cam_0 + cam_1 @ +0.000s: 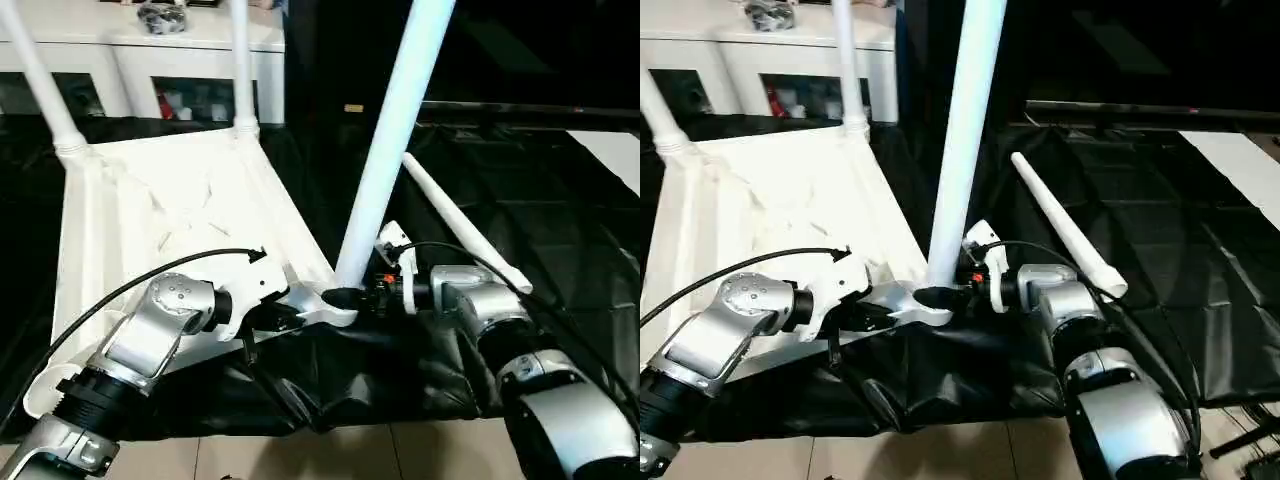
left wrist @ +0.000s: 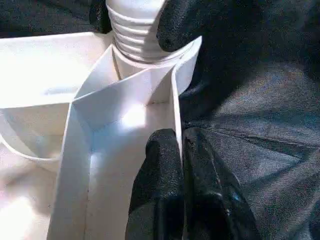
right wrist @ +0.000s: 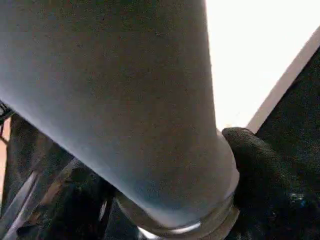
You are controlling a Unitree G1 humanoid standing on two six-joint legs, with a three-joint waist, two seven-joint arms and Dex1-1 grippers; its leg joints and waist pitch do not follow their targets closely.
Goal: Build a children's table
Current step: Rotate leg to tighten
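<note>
Nearest the robot, the black-covered desk (image 1: pixel 560 200) ends at a sagging cloth edge, with tiled floor (image 1: pixel 330 455) just below. The tabletop (image 1: pixel 170 210) lies there upside down, ribs up, its near corner right at that edge.

The left gripper (image 2: pixel 181 150) has its fingers (image 2: pixel 162 165) nearly closed, pinching the thin rim wall of the tabletop beside the near corner socket and steadying it. The right gripper (image 1: pixel 352 296) has its fingers spread fairly wide around the base of the third leg (image 1: pixel 395 130), which rises steeply from that socket with a slight tilt. The left wrist view shows the leg's ribbed end sitting in the socket with several ridges still exposed, so it looks only partly seated.

The step in hand appears to be fixing the third leg. The next move likely calls for turning or pressing it further in while the left grip keeps the tabletop from sliding or twisting; the leg should come square to the top first.

Just beyond, the fourth leg (image 1: pixel 465 225) lies loose on the cloth, well apart from the tabletop, for the last socket at the near left corner. Farther back, two legs (image 1: pixel 240 60) already stand in the far sockets.

Room is tight near the desk edge, where a push could slip the corner off. The cloth to the right is open. A white cabinet (image 1: pixel 140 70) stands close behind the far legs.
</note>
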